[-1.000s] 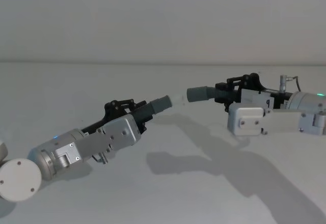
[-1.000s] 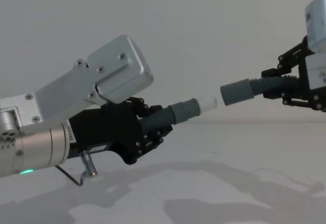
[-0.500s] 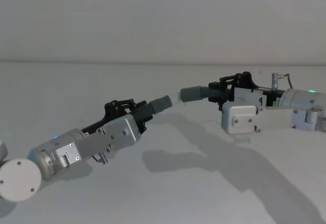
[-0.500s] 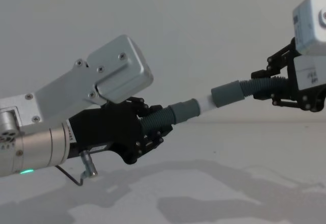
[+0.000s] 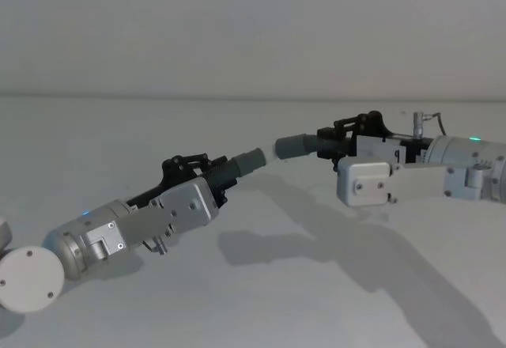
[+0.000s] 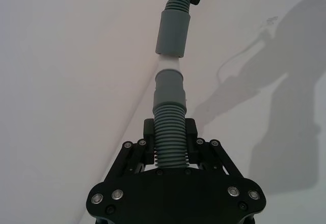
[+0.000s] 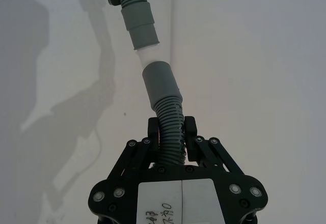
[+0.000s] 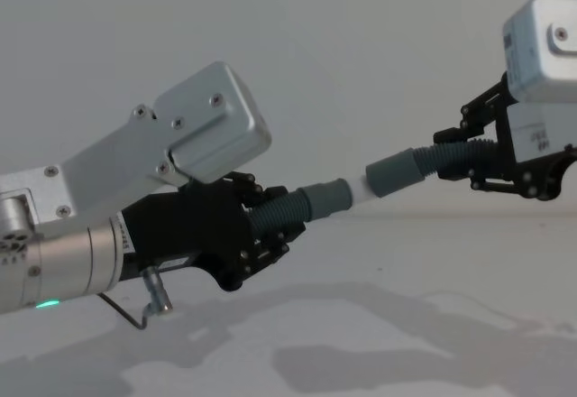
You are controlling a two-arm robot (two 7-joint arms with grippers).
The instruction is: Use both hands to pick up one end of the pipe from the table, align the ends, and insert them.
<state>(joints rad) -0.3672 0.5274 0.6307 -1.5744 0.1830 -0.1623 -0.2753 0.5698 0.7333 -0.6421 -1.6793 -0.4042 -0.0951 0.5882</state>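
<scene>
Plain matte white surface [image 5: 261, 300] stretches under a pale grey wall [image 5: 253, 24], carrying nothing but the shadows of the two arms, since both hose pieces are held up in the air above it.

Compared with a second ago, the right silver-grey arm has swung inward: its black skeletal claw [image 8: 487, 158], clenched on the longer dark grey corrugated hose piece [image 8: 446, 155], has carried that piece toward the left one. The left black claw [image 8: 257, 226] has stayed put, clamped around the shorter dark grey corrugated hose piece [image 8: 279, 212].

A clear gap lay between the two ends then. Now the smooth grey cuff of the longer piece [image 8: 394, 173] has slid over most of the whitish tip [image 6: 168, 64] on the shorter piece's grey cuff [image 8: 326, 197], leaving a narrow white band showing between the cuffs.

Insertion therefore looks begun but not seated. The cuffs meet at a slight angle in the right wrist view, so I judge a straighter final push is needed.
</scene>
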